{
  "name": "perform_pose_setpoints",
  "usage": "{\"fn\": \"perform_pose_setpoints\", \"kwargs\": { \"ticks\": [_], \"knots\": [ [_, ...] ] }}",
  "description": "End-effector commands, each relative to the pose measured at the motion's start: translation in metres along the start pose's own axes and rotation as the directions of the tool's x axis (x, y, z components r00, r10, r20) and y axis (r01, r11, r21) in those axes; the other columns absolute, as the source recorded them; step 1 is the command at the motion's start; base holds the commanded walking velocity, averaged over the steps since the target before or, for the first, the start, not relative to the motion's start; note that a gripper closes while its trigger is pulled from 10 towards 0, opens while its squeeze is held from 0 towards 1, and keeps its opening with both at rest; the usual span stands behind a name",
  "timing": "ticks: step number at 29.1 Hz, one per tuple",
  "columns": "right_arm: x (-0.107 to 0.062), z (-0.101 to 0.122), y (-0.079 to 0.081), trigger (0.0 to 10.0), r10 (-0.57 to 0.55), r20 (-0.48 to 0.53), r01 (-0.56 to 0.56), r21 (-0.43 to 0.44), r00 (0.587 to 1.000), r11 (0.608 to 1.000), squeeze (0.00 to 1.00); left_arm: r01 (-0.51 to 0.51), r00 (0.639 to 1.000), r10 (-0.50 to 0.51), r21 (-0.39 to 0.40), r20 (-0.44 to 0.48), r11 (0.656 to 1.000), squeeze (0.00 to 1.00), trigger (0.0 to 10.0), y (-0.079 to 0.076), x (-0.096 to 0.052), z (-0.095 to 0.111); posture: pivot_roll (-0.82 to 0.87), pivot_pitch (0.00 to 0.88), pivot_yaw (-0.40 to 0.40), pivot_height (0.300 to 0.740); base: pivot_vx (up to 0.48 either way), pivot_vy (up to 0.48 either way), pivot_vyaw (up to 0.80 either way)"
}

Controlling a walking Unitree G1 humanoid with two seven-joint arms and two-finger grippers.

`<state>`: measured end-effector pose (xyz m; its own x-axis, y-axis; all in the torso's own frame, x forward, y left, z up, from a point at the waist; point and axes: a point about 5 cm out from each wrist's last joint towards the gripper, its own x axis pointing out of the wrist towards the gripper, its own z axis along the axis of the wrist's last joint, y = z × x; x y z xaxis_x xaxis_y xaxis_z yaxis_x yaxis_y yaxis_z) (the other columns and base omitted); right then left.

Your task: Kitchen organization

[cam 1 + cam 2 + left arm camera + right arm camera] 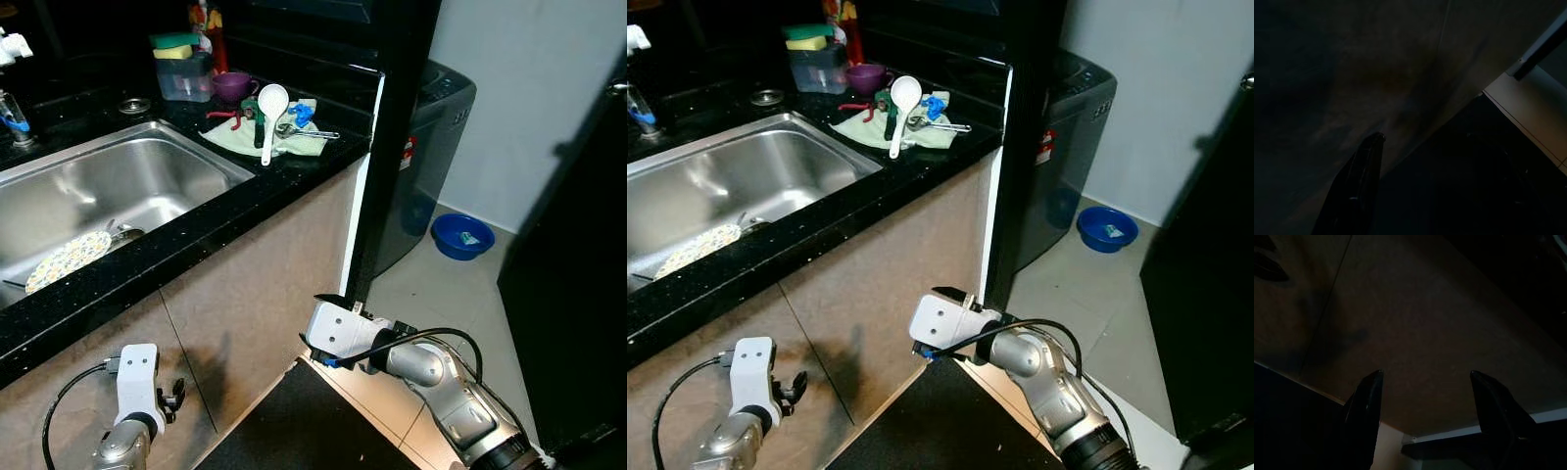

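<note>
Head cam first: black speckled countertop (245,196) with a stainless sink (108,196) set into it, beige cabinet fronts (265,284) underneath. A patterned plate (67,259) lies in the sink basin with some utensil next to it, hard to say which. Further back on the counter there's a pale green cloth (245,139) with a white rice spoon (269,117) and a few other utensils piled on it, a purple cup (233,86) just behind, and a clear container (183,76) with sponges on top. Past the counter's end stands a tall black panel (387,147), then a grey washing machine (431,137) and a blue basin (461,236) on the pale tiled floor (441,294). Both arms hang low in front of the cabinets, well below all the counter stuff. A dark mat (304,421) lies on the floor at the bottom edge.

Left wrist cam is really dark. One black finger (1359,186) is visible against the cabinet front, the other barely shows against the dark mat, so I can't tell if the left gripper (174,397) is open or closed.

Right wrist cam is dim too, but the right gripper (1425,421) clearly has both fingers spread wide apart, nothing between them, pointed at the cabinet panel.
</note>
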<state>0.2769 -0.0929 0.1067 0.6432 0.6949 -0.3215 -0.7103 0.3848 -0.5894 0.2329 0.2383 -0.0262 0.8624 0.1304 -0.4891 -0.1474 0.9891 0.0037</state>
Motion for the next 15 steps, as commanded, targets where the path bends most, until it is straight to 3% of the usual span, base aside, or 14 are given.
{"fn": "perform_pose_setpoints", "kwargs": {
  "ticks": [1,15],
  "knots": [
    [-0.0005,0.0005,-0.0021,10.0,-0.004,-0.004,0.004,-0.003,1.0,1.0,0.0,-0.005,1.0,0.005,-0.01,-0.016,1.0,0.0,10.0,0.0017,-0.0007,-0.0027,0.0,0.0,0.003,0.74,0.0,0.0,0.0],
    [-0.0006,0.0002,-0.0031,10.0,-0.005,-0.005,0.004,-0.004,1.0,1.0,0.0,-0.002,1.0,0.002,-0.011,-0.019,1.0,0.0,10.0,0.0004,-0.0003,-0.0036,0.0,0.0,-0.002,0.74,0.0,0.0,0.0]
  ]
}}
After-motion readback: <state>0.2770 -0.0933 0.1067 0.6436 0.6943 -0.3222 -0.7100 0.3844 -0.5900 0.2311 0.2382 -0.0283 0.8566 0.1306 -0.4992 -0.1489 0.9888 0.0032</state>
